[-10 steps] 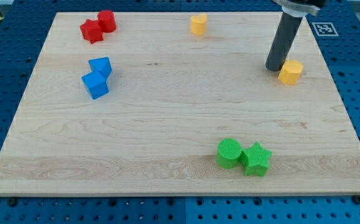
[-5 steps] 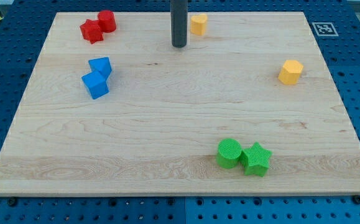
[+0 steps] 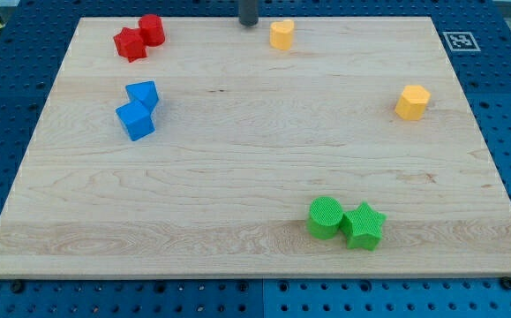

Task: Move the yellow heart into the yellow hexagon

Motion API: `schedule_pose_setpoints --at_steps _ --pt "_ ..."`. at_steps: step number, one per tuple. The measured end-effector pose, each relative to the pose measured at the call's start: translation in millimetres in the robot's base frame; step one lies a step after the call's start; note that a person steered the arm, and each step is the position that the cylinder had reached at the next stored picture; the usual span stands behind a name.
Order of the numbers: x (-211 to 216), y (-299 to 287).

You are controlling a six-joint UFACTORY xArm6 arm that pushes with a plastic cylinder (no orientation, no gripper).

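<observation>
The yellow heart (image 3: 281, 34) sits near the top edge of the wooden board, a little right of centre. The yellow hexagon (image 3: 412, 102) sits far off at the view's right, lower down. My tip (image 3: 249, 24) is at the top edge of the board, just left of the yellow heart, with a small gap between them. Only the rod's lowest part shows; the rest is cut off by the view's top.
A red star (image 3: 131, 44) and red cylinder (image 3: 153, 29) touch at the top left. Two blue blocks (image 3: 137, 109) touch at the left. A green cylinder (image 3: 326, 217) and green star (image 3: 364, 225) touch at the bottom right. A marker tag (image 3: 461, 41) lies off the board's top right.
My tip has swept from beside the yellow hexagon leftward across the board, then up toward the top edge, left of the yellow heart. No block has moved.
</observation>
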State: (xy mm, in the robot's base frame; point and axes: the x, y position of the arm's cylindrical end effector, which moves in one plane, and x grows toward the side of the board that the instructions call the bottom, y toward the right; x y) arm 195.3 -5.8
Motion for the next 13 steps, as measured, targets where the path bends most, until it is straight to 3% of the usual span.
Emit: schedule_pose_setpoints --at_steps 1,4,8,10,13 --pt "29 11" --pt "46 83" --pt "62 80" --pt "75 118" --pt "68 49"
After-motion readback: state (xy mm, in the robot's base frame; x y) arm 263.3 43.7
